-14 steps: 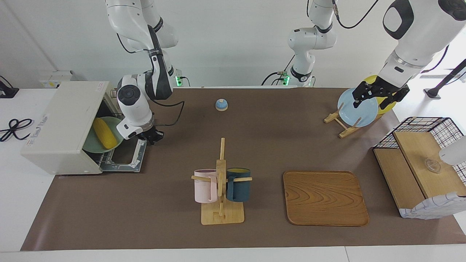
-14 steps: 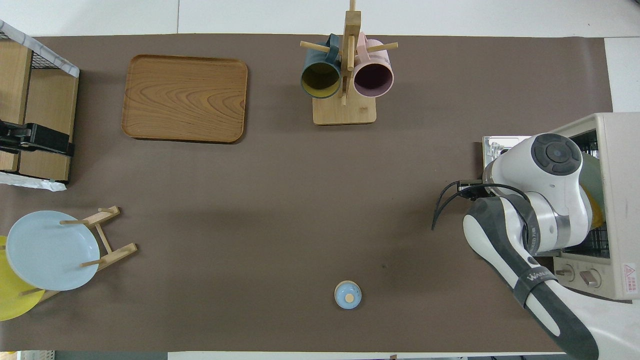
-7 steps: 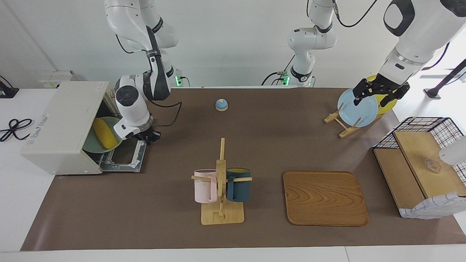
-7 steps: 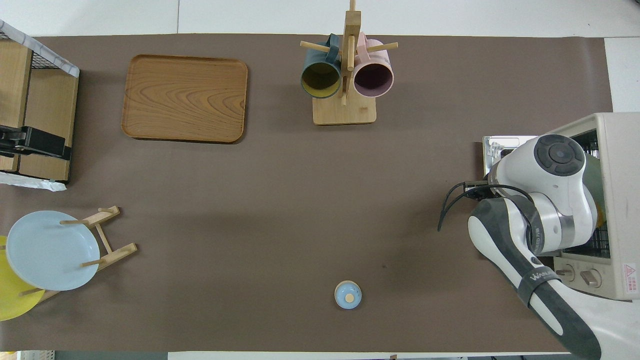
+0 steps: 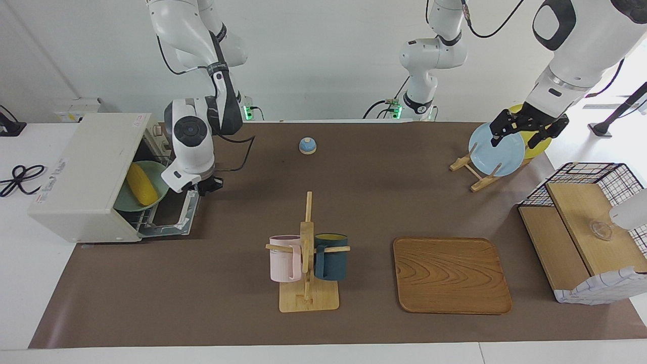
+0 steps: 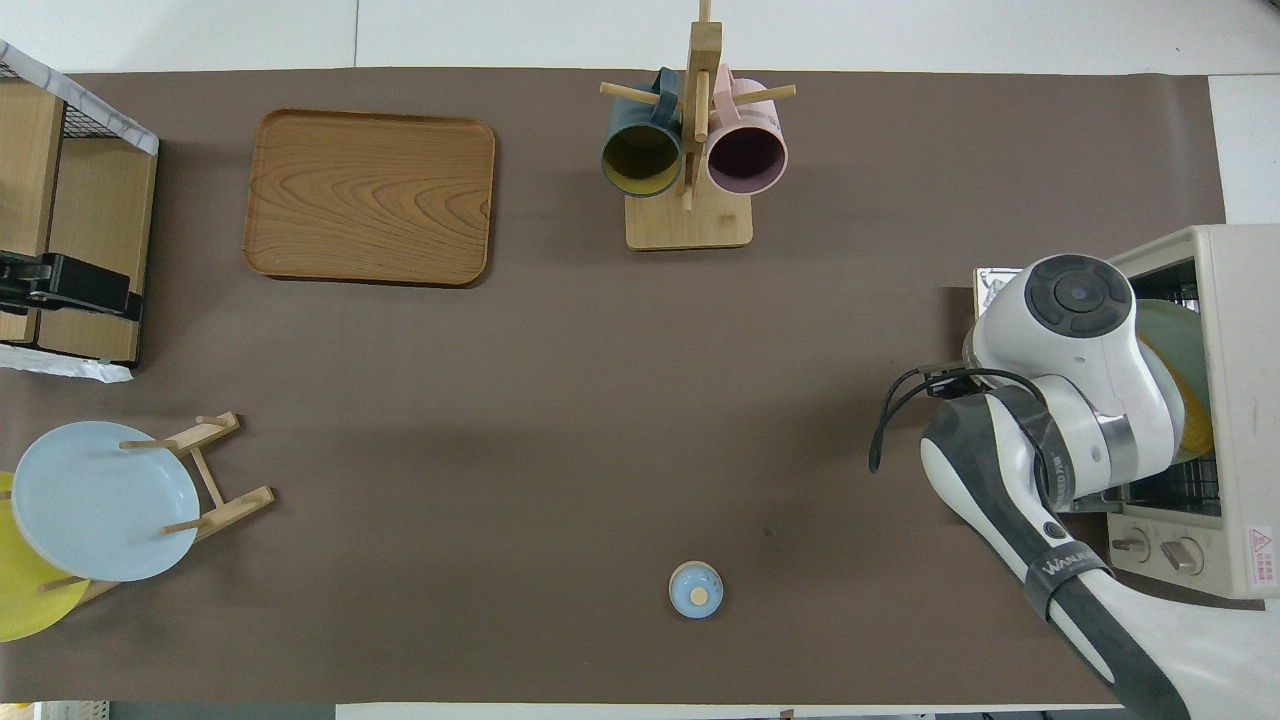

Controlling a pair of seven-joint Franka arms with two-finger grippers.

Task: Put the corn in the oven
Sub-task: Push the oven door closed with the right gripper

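Note:
The cream-white oven stands at the right arm's end of the table, also in the overhead view. The yellow corn lies on a green plate inside it on the rack. The glass door is tilted up a little from flat. My right gripper is at the door's free edge; its wrist hides it in the overhead view. My left gripper hangs open and empty in the air, over the basket box in the overhead view.
A mug rack with a pink and a dark mug stands mid-table, a wooden tray beside it. A wire-and-wood basket box and a rack with a blue plate and a yellow plate are at the left arm's end. A small blue knob lies near the robots.
My right gripper has risen and moved toward the oven, and the door has come up from flat to a slight tilt. The left gripper stayed still.

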